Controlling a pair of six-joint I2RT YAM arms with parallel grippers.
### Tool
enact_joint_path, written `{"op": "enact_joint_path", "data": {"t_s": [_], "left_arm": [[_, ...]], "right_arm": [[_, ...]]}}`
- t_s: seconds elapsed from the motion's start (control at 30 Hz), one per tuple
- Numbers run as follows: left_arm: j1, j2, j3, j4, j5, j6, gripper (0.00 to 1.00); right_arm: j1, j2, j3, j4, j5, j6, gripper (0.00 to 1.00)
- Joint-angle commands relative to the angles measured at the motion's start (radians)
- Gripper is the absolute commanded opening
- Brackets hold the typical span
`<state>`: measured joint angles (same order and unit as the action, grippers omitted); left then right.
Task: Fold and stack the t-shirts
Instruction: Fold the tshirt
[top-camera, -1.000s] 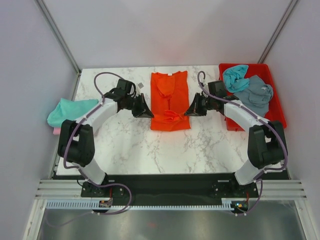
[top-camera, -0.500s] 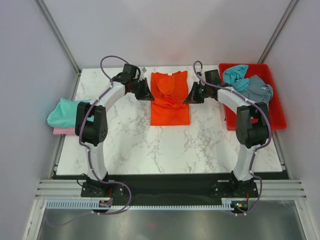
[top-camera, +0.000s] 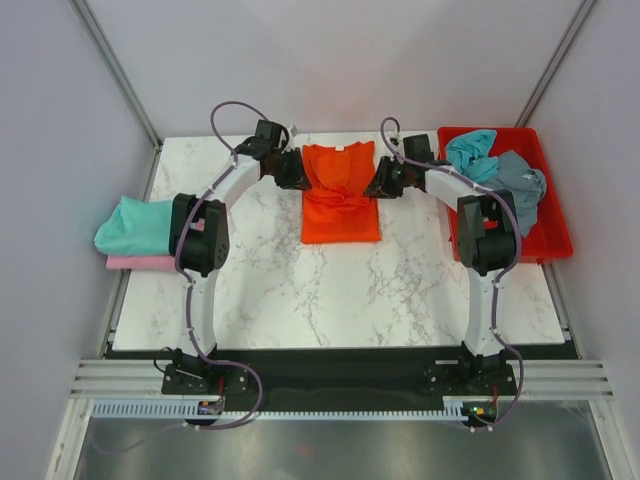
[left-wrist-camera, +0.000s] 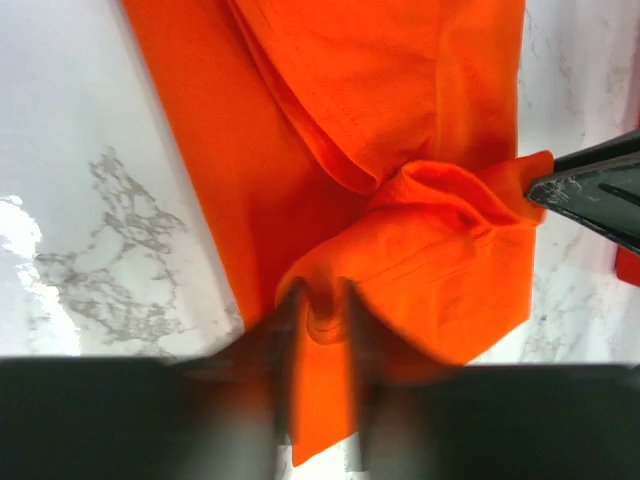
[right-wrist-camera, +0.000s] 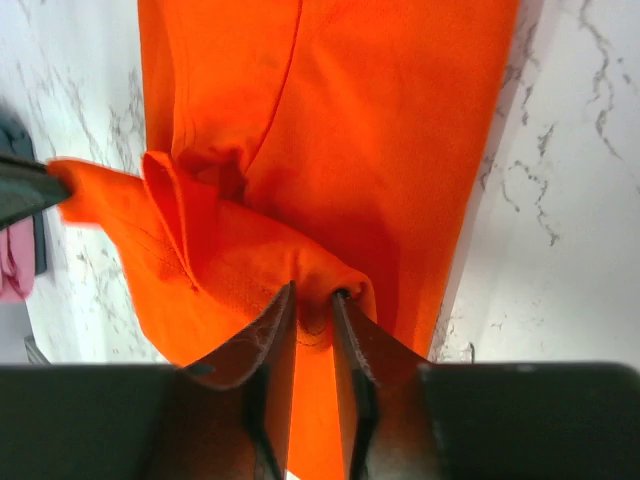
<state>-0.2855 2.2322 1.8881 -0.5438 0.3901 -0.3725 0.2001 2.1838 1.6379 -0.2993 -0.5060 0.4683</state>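
The orange t-shirt lies on the marble bench btwn the two arms, w/ a bunched fold stretched across it over the flat layer beneath. The left end effector is narrow, opening to let go of one end of that fold. Its fingers are blurred in the wrist view, but orange cloth sits btwn them. The right end effector is likewise narrow, letting go of the fold's other end w/ cloth btwn its fingers. Just outboard of the right end effector is a red tray holding a crumpled teal t-shirt & a grey-blue t-shirt, the two touching. Well outboard of the left end effector, at the bench edge, a second teal t-shirt lies on a pink t-shirt.
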Motion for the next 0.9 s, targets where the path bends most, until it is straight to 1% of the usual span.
{"op": "enact_joint_path", "data": {"t_s": [0.0,0.03,0.07,0.1,0.13,0.2,0.23,0.3,0.33,0.37,0.4,0.43,0.5,0.57,0.6,0.63,0.7,0.73,0.77,0.87], "left_arm": [[-0.004,-0.022,0.069,-0.017,-0.071,0.073,0.49],[-0.007,-0.032,0.091,-0.036,-0.053,0.105,0.61],[-0.006,-0.066,0.092,-0.051,-0.028,0.147,0.68],[-0.007,-0.086,0.088,-0.067,-0.011,0.145,0.73],[-0.006,-0.113,0.057,-0.07,-0.013,0.138,0.76],[-0.004,-0.192,0.011,-0.073,0.012,0.118,0.77],[-0.004,-0.216,-0.047,-0.079,0.018,0.107,0.77],[-0.004,-0.279,-0.111,-0.085,0.055,0.075,0.77],[-0.003,-0.296,-0.18,-0.085,0.071,0.067,0.77],[-0.004,-0.313,-0.217,-0.085,0.108,0.052,0.77],[-0.004,-0.336,-0.253,-0.087,0.127,0.043,0.77],[-0.003,-0.347,-0.321,-0.085,0.142,0.024,0.77],[-0.004,-0.364,-0.416,-0.079,0.177,0.008,0.77],[-0.004,-0.373,-0.474,-0.07,0.2,-0.012,0.77],[-0.004,-0.375,-0.498,-0.07,0.201,-0.013,0.77],[-0.003,-0.373,-0.536,-0.07,0.201,-0.013,0.77],[-0.003,-0.367,-0.564,-0.07,0.201,-0.013,0.77],[-0.004,-0.358,-0.576,-0.052,0.226,-0.072,0.76],[-0.004,-0.352,-0.581,-0.023,0.24,-0.078,0.75],[-0.004,-0.323,-0.575,-0.005,0.239,-0.098,0.74]], "right_arm": [[0.002,-0.01,0.065,0.028,0.043,-0.039,0.39],[-0.004,-0.021,0.065,0.022,0.046,-0.045,0.48],[-0.005,-0.05,0.062,0.014,0.049,-0.052,0.5],[-0.01,-0.07,0.054,0.0,0.046,-0.053,0.52],[-0.024,-0.09,0.042,-0.006,0.038,-0.048,0.55],[-0.037,-0.156,-0.007,-0.018,0.005,-0.034,0.56],[-0.054,-0.176,-0.029,-0.017,-0.018,-0.024,0.57],[-0.07,-0.228,-0.104,-0.017,-0.081,0.013,0.59],[-0.08,-0.243,-0.131,-0.017,-0.098,0.026,0.62],[-0.085,-0.271,-0.194,-0.012,-0.121,0.039,0.64],[-0.088,-0.28,-0.229,-0.005,-0.141,0.067,0.64],[-0.094,-0.301,-0.304,0.009,-0.193,0.088,0.66],[-0.103,-0.312,-0.378,0.055,-0.241,0.154,0.67],[-0.106,-0.321,-0.479,0.106,-0.261,0.2,0.67],[-0.107,-0.322,-0.504,0.118,-0.27,0.235,0.67],[-0.108,-0.322,-0.527,0.127,-0.276,0.243,0.67],[-0.107,-0.309,-0.559,0.138,-0.282,0.248,0.66],[-0.107,-0.297,-0.561,0.137,-0.284,0.245,0.66],[-0.11,-0.289,-0.558,0.137,-0.282,0.244,0.66],[-0.108,-0.257,-0.532,0.138,-0.278,0.247,0.66]]}}
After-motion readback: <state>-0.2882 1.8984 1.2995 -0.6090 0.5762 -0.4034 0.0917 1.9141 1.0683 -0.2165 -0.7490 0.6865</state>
